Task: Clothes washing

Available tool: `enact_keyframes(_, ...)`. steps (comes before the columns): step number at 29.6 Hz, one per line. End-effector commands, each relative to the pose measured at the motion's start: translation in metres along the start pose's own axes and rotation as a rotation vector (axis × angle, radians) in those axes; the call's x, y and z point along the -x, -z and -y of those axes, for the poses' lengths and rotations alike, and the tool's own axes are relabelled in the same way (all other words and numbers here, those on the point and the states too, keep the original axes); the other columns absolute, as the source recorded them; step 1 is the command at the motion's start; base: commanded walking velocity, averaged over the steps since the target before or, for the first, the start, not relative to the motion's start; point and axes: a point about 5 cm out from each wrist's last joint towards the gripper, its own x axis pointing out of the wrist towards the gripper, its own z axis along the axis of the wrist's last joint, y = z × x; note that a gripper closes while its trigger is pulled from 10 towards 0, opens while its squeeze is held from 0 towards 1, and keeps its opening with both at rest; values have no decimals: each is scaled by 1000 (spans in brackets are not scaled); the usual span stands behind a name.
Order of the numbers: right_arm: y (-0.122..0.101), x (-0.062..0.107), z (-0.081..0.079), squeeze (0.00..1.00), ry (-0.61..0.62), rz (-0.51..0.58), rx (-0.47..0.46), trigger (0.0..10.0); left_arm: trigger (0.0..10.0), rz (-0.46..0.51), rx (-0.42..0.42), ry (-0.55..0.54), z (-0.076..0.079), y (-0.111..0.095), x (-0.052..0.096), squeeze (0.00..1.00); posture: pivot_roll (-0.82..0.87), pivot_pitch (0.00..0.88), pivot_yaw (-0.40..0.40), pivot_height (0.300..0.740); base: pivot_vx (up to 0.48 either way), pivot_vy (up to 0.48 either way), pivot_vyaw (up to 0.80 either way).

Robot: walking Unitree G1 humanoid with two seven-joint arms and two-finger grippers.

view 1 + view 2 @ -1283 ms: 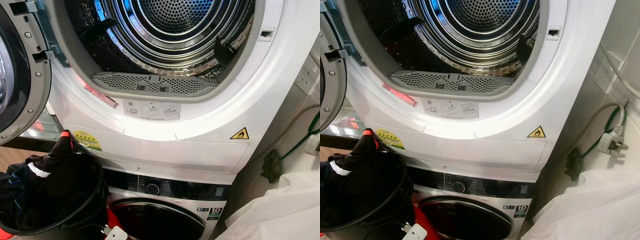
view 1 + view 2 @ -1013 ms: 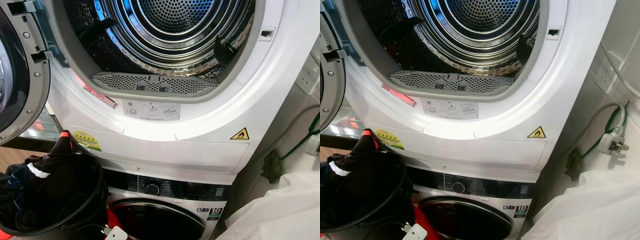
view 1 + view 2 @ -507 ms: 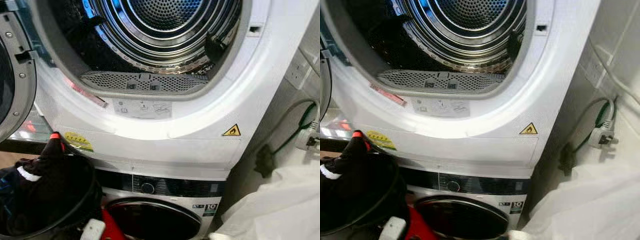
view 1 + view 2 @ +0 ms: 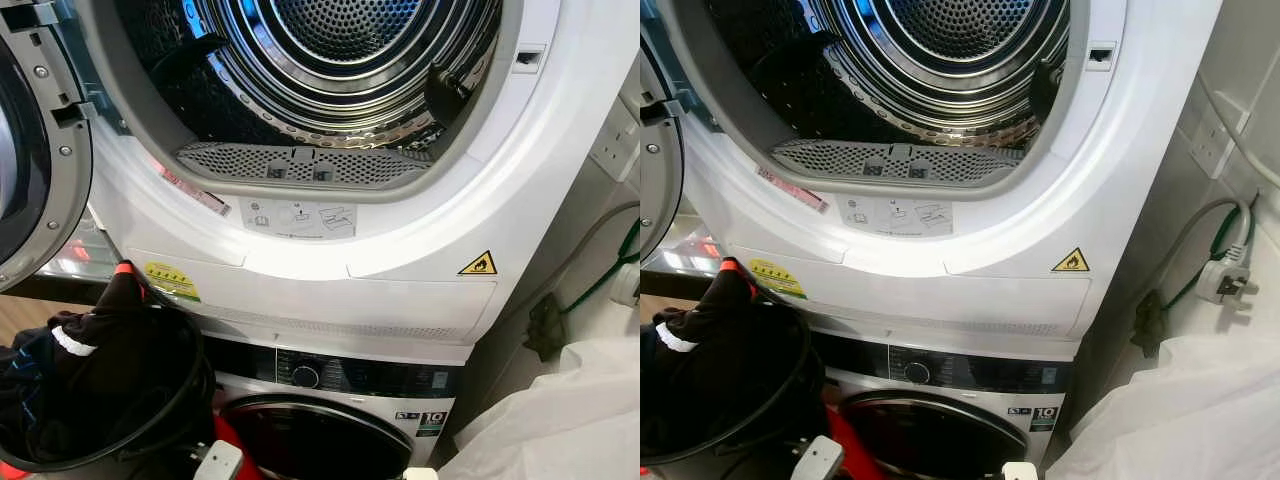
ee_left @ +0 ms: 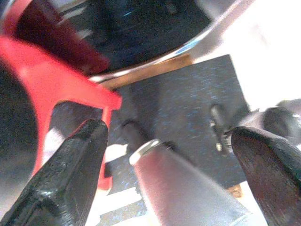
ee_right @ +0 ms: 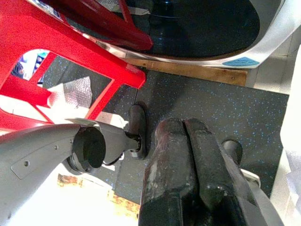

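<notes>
Before me stood two stacked machines: one dryer [image 4: 330,120], door open, one washer [image 4: 320,420]; one basket [image 4: 100,400] of dark clothes [image 4: 80,370]. My left gripper [image 5: 174,174] hung fingers spread, my right gripper [image 6: 188,174] pressed closed, empty.

Dryer [image 4: 420,260] stacked on washer [image 4: 330,420]; laundry basket [image 4: 150,420] left

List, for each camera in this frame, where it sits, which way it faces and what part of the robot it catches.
Left eye, head: forward and down at the open dryer drum, black laundry basket lower left.
Right eye, head: same scene; wall plug at right.
Left wrist: down at dark floor mat; left gripper open.
Right wrist: down at red stool; right gripper shut.
Both wrist views share mat and stool.
</notes>
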Motion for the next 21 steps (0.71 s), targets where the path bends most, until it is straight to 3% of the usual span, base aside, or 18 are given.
enact_keyframes(1,2,0,-2,0,-7,-18,21,10000,10000,18,-65,47,0,-10,-1,0,50,0,57,740,0,0,0)
enact_keyframes(4,2,0,-3,0,-11,-19,27,10000,10000,36,-98,81,1,-15,-1,0,38,0,61,740,0,0,0)
enact_keyframes(6,4,0,-3,0,-14,-25,38,10000,10000,99,-190,151,6,-29,-2,0,43,0,58,740,0,0,0)
enact_keyframes(12,9,0,-4,0,-17,-47,72,10000,10000,184,-285,295,18,-47,-2,0,44,0,62,740,0,0,0)
enact_keyframes(16,10,0,-5,0,-15,-46,69,10000,10000,302,-434,379,29,-62,5,0,40,0,72,740,0,0,0)
enact_keyframes(21,14,0,-6,0,-17,-52,68,10000,10000,472,-514,396,46,-78,18,0,36,0,88,740,0,0,0)
